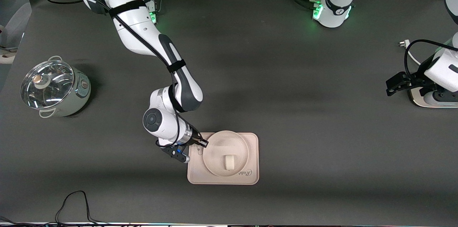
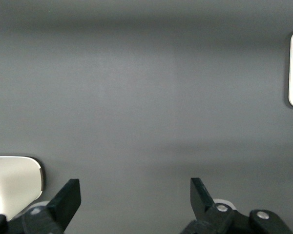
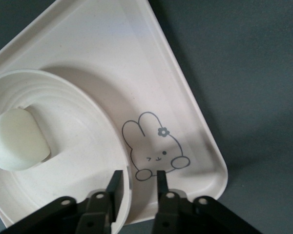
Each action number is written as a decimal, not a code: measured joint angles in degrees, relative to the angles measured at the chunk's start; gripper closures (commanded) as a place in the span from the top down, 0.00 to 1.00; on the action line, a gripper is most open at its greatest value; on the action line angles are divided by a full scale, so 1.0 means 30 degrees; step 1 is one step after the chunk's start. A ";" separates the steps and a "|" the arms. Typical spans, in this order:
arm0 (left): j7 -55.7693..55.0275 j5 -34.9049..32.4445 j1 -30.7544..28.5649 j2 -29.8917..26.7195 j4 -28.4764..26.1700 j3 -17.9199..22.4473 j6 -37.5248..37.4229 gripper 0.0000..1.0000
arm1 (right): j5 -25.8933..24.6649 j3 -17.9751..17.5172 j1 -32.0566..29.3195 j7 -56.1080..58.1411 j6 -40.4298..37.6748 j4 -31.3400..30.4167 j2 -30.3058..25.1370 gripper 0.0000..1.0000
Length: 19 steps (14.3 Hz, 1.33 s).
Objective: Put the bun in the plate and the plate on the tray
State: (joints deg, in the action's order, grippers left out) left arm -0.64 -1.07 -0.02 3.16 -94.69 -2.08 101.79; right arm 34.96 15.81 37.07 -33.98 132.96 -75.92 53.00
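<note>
The plate (image 1: 214,140) lies on the tray (image 1: 252,141), near the front camera. The bun (image 1: 229,162) rests in the plate, toward its nearer side. My right gripper (image 1: 204,143) is low at the plate's rim, at the tray's end toward the right arm. In the right wrist view its fingers (image 3: 139,178) straddle the plate's rim (image 3: 63,80), one inside the plate, one over the tray's (image 3: 136,58) rabbit drawing, with a gap showing, so it is open. The bun (image 3: 17,139) shows there too. My left gripper (image 1: 390,89) waits open (image 2: 136,187) above the table at the left arm's end.
A cream-white pot with a glass lid (image 1: 53,89) stands toward the right arm's end of the table. A white flat device (image 1: 429,101) lies under the left arm. A black cable (image 1: 71,202) loops at the table's edge nearest the front camera.
</note>
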 measured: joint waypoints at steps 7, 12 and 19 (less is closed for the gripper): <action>0.0000 0.0001 0.0005 -0.0006 -0.0001 -0.0022 0.0007 1.00 | 0.0006 0.0170 -0.0389 -0.0001 -0.0399 0.0786 -0.0475 1.00; 0.0000 0.0001 0.0008 -0.0008 -0.0002 -0.0043 0.0011 1.00 | -0.1386 0.0994 -0.1557 0.2766 -0.4430 0.1087 -0.3188 1.00; -0.0002 0.0002 0.0011 -0.0016 0.0003 -0.0063 0.0030 1.00 | -0.4385 0.3958 -0.1889 0.7097 -1.0591 0.1062 -0.7835 1.00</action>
State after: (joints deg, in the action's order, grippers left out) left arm -0.65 -1.06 0.01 3.11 -94.68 -2.27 101.88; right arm 21.81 27.68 31.40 -12.69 101.19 -72.74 29.50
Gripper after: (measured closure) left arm 0.000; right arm 0.000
